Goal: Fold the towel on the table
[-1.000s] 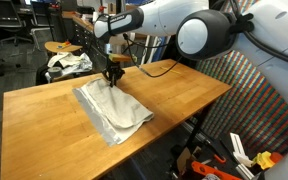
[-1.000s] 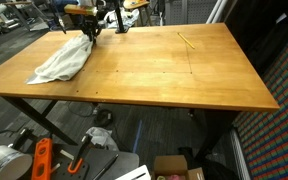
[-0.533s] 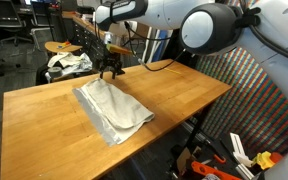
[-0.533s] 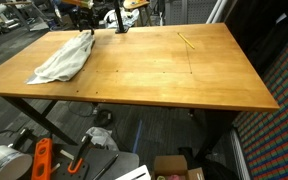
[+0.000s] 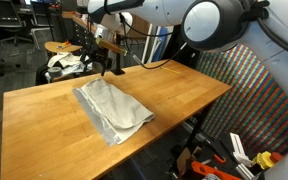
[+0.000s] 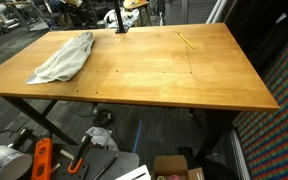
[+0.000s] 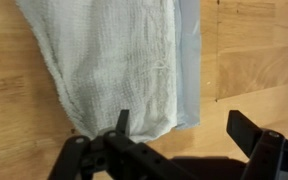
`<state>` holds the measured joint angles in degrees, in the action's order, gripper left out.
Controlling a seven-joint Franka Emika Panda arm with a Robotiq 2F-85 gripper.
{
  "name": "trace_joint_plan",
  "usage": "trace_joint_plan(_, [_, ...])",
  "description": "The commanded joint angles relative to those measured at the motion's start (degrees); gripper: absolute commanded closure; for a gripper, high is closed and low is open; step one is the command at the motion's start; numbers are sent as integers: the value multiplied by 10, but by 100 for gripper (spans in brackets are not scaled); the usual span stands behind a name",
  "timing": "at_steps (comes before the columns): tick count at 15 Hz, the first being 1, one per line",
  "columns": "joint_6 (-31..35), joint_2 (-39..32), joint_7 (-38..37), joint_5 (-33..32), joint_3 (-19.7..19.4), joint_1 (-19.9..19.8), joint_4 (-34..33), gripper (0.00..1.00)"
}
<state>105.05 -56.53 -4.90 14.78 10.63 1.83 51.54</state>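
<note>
1. Black two-finger pincer [image 7: 184, 128]: fingers spread wide and holding nothing. In an exterior view it [image 5: 103, 68] hangs above the back edge of the light wooden table [image 5: 184, 95].
2. Crumpled pale grey-white cloth towel [image 7: 114, 60] lies directly under and ahead of the pincer. Its nearest end is just beyond the fingertips in the wrist view.
3. Long axis runs straight away from the pincer. In an exterior view the towel [image 5: 112, 108] lies on a diagonal, from the table's back edge toward its front edge. It rests flat on the wood, with a smoother grey layer showing along one long side.
4. Change: a second ago the pincer sat low on the towel's near end. It has since lifted clear and drawn back, and it is only partly in view at the top edge of the exterior view that shows the towel [image 6: 62, 57] near the table corner. The towel's outline is much the same.
5. Surroundings: a black cable [image 5: 156, 68] hangs in a loop above the table beside the pincer. Behind it are a round wooden stool [image 5: 59, 47] and a heap of white cloth [image 5: 69, 63]. A thin yellow stick [image 6: 187, 40] lies well apart from the towel.
</note>
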Motion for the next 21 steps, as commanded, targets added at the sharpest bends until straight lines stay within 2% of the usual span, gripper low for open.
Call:
trace_joint_plan(1, [94,22,-20,-6,-4,32,49,0])
trace_joint_plan(4, [189,23,-42,-45,-30,76,71,0])
trace_joint_plan(7, [243,18,-88,-103,-71,119,82,0])
trace_joint_plan(11, [167,26,-146,-171,-124,162,94,0])
trace_joint_plan(15, [96,23,-152,-179,-127,172,86,0])
trace_joint_plan(17, [93,20,-156,-169,-122,170,82,0])
trace_joint_plan(21, [137,12,-177,-161,-117,169,81,0])
